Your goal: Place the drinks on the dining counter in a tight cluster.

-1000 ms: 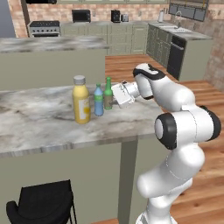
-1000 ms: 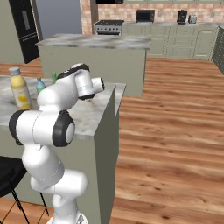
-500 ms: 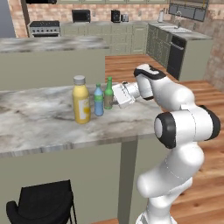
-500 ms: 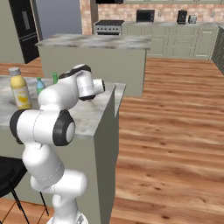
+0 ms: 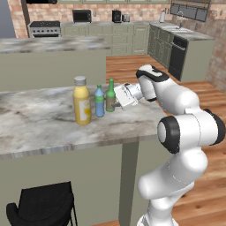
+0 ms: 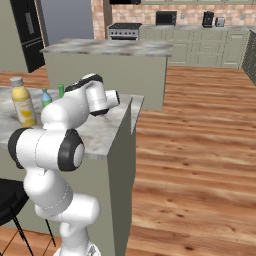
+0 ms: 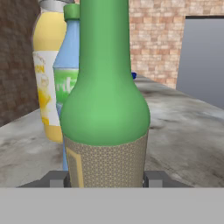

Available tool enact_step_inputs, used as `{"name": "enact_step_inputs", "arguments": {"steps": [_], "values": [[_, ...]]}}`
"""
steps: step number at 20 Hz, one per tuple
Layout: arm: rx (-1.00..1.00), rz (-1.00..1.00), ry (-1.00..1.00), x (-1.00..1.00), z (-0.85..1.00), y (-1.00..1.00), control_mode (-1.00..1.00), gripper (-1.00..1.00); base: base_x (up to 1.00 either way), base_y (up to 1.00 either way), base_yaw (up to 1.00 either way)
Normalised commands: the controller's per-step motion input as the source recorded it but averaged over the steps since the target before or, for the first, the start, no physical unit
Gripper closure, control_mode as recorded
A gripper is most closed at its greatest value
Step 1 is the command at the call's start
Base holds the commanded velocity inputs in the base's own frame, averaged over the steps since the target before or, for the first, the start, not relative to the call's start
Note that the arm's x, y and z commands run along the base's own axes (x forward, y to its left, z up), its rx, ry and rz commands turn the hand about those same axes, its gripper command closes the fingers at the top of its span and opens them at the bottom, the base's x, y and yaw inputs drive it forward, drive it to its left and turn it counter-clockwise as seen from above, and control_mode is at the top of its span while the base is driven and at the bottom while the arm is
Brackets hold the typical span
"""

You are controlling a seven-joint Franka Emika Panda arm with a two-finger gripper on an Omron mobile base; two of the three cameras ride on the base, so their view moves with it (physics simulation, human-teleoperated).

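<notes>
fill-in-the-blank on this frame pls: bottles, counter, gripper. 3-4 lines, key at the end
1. The slim dark green glass bottle stands between the two fingertips of the ____.
2. The tall yellow bottle with the grey cap stands on the grey-white veined marble dining counter beside the small ____ bottle with the green cap.
3. All three bottles stand ____ on the counter.
4. In front of the counter, low down, stands a black ____.

Missing words: gripper; blue; upright; stool
</notes>
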Motion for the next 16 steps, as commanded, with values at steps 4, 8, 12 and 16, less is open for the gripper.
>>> {"name": "enact_step_inputs", "arguments": {"steps": [4,8,12,16], "values": [[-0.01,0.0,-0.01,-0.3,0.0,0.0,-1.0,1.0,0.0,0.0,0.0],[0.0,0.0,-0.03,-0.03,-0.02,0.04,-1.0,1.0,0.0,0.0,0.0],[-0.01,0.0,-0.01,0.03,-0.11,0.0,-1.0,1.0,0.0,0.0,0.0],[-0.01,0.0,0.0,0.0,-0.16,0.0,-1.0,1.0,0.0,0.0,0.0]]}}
